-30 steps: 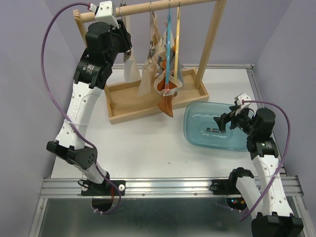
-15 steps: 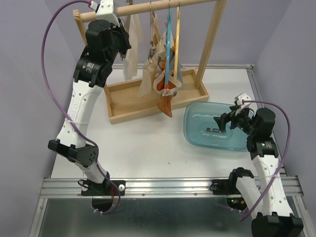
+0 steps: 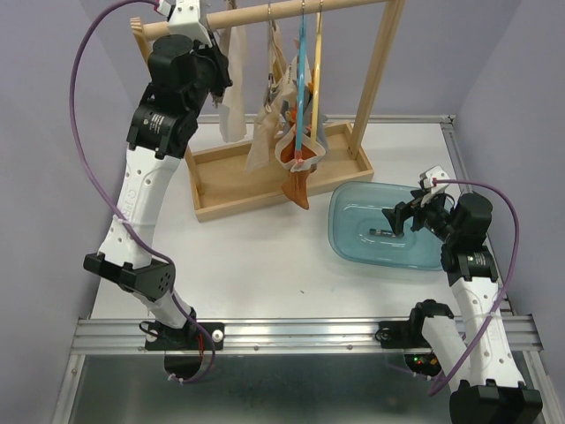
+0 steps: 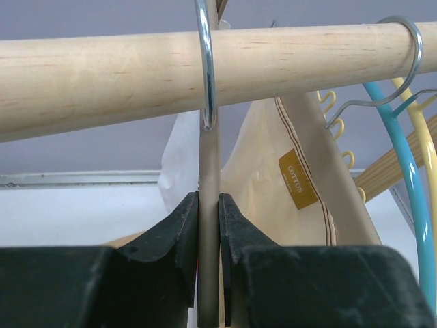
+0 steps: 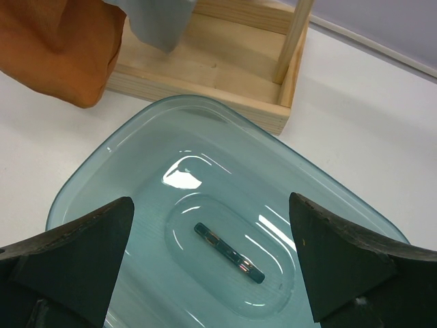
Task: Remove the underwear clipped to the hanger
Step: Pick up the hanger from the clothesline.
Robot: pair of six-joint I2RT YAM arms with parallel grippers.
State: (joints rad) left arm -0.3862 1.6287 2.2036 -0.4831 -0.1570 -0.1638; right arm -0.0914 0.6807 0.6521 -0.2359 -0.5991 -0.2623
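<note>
Small cloth garments hang from hangers on a wooden rod (image 3: pixel 265 13): a white one (image 3: pixel 233 110), a beige one (image 3: pixel 263 132), a grey one (image 3: pixel 316 141) and an orange-brown one (image 3: pixel 298 187). My left gripper (image 3: pixel 214 71) is high up by the rod. In the left wrist view it (image 4: pixel 209 225) is shut on a grey-beige hanger stem (image 4: pixel 209 171) just below its metal hook (image 4: pixel 205 68); the white (image 4: pixel 179 164) and beige (image 4: pixel 266 178) cloth hang behind. My right gripper (image 3: pixel 395 219) is open and empty over the blue tub (image 3: pixel 353 234), as the right wrist view (image 5: pixel 212 266) shows.
The rack stands in a wooden base tray (image 3: pixel 212 190) with an upright post (image 3: pixel 380 62) at the right. Blue (image 3: pixel 302 79) and yellow (image 3: pixel 317 71) hangers hang near the middle of the rod. The tub (image 5: pixel 136 171) lies right of the rack, with orange-brown cloth (image 5: pixel 61 48) beside it.
My left gripper has risen slightly toward the rod with the hanger, and the white garment has moved up with it. The right arm has not moved.
</note>
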